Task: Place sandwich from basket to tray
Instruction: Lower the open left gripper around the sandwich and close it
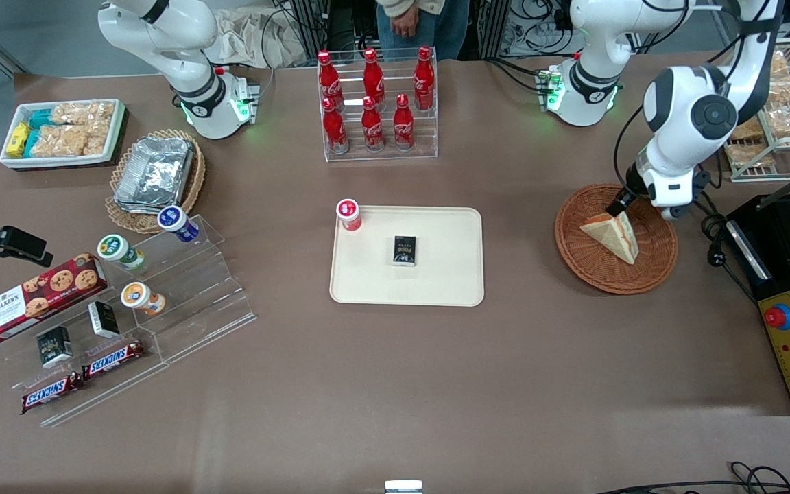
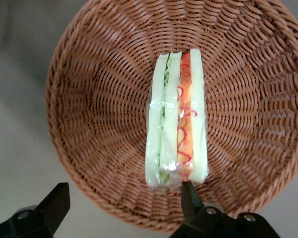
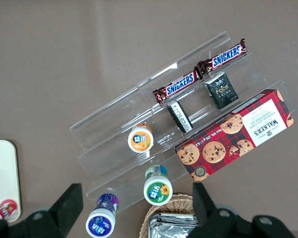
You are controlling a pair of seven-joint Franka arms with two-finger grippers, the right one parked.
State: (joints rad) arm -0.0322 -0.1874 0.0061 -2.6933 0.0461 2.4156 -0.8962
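Sandwich (image 2: 177, 119) stands on edge in the middle of the reddish-brown basket (image 2: 89, 109), toward the working arm's end of the table. Just above it hangs the gripper (image 2: 123, 202), fingers (image 2: 187, 198) spread wide and holding nothing. Mid-table, the cream tray (image 1: 450, 274) carries a small dark box (image 1: 404, 250).

Wrapped sandwich (image 2: 177, 119) on edge in wicker basket (image 2: 89, 124); beige tray (image 1: 450, 274) well apart.

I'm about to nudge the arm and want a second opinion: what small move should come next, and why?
Probably lower the claw straight down around the sandwich. Its fingers are open and the wrapped sandwich stands on edge in the wicker basket, not yet gripped. One finger seems to line up with the sandwich, so shift slightly to centre it first. The tray has bare space.
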